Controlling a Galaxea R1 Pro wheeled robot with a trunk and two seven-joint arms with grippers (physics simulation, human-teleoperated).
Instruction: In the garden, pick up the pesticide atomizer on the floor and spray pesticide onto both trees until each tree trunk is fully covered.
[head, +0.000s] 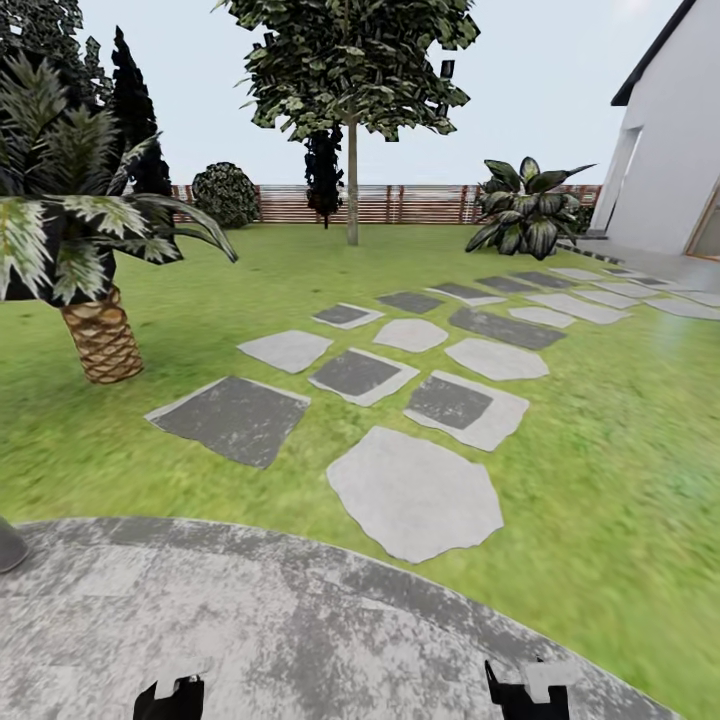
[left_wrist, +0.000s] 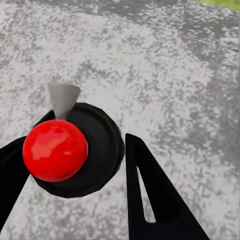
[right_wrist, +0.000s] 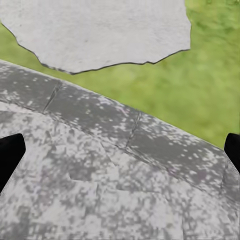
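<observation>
atomizer (left_wrist: 70, 147) between open left gripper (left_wrist: 75, 175) fingers

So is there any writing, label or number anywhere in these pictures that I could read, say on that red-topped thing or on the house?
None: no picture carries readable text.
The red ball top and black body between the left gripper's fingers are plain, with no label.
The white house wall, the fence and the stepping stones bear no sign or number.
</observation>
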